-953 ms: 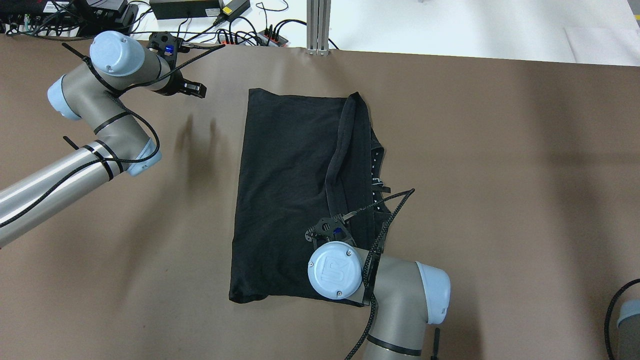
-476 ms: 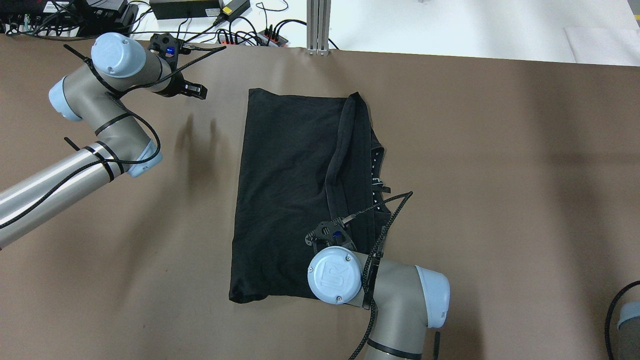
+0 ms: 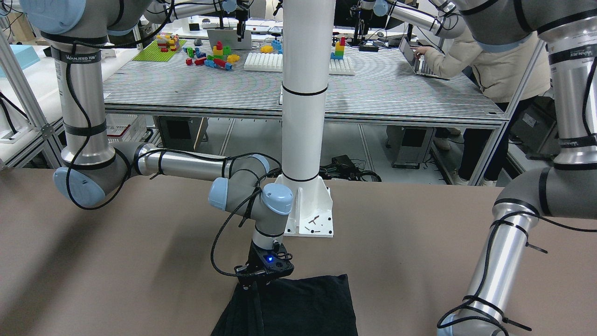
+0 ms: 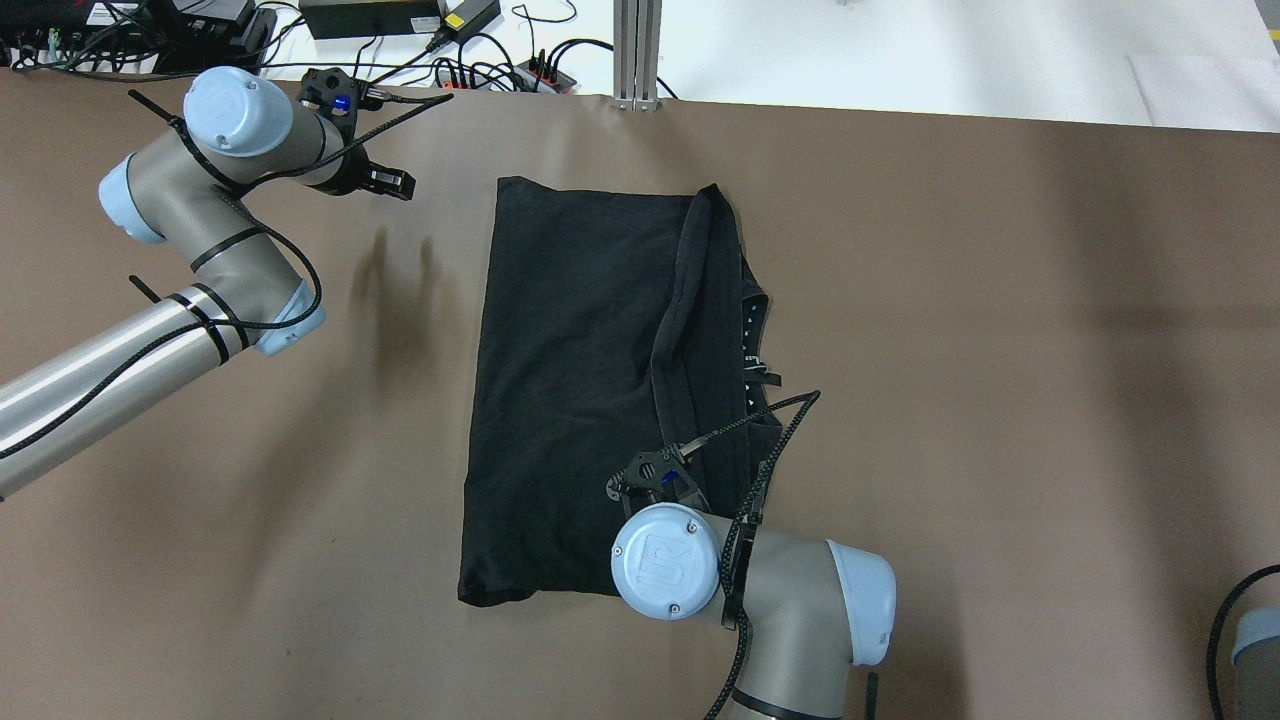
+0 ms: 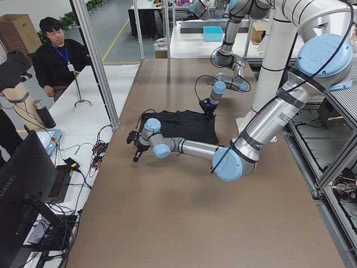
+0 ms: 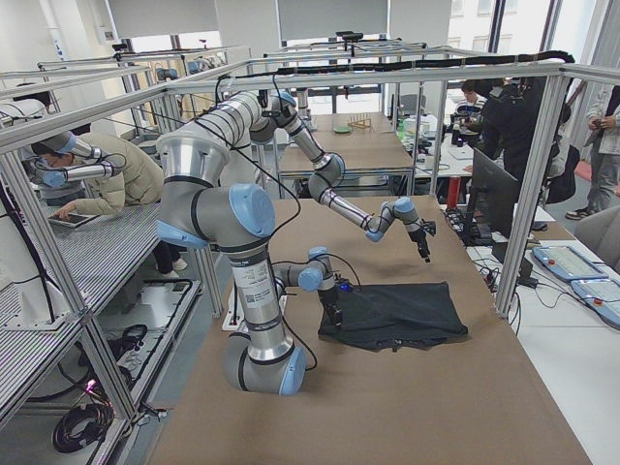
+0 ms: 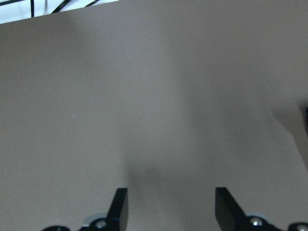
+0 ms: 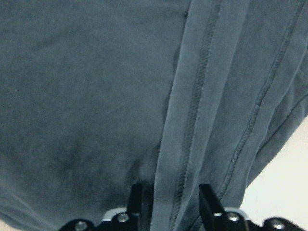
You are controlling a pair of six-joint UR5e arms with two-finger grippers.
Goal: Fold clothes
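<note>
Black, finely ribbed rectangular cloth (image 4: pixel 570 380) lies spread flat in the middle of the brown table top (image 4: pixel 1000 350), its short edges toward and away from the robot, near the base of the white pillar (image 3: pixel 305 93) in the front-facing view. A long strip along its right side is folded back, showing a stitched hem band (image 8: pixel 192 106) that runs the length of the piece.

The right gripper (image 8: pixel 171 207) points straight down onto the near right part of the cloth, its two black fingers (image 8: pixel 136 197) set narrowly apart on either side of that band. They are still closing and do not yet pinch the fabric. Compared with a second ago, the right wrist sits slightly closer to the robot's edge of the table, while the cloth's outline and folds look unchanged.

The left gripper (image 4: pixel 390 182) hangs above bare table well to the left of the cloth's far corner, fingers (image 7: pixel 120 204) spread wide with nothing between them. Its position has barely shifted over the same second.
</note>
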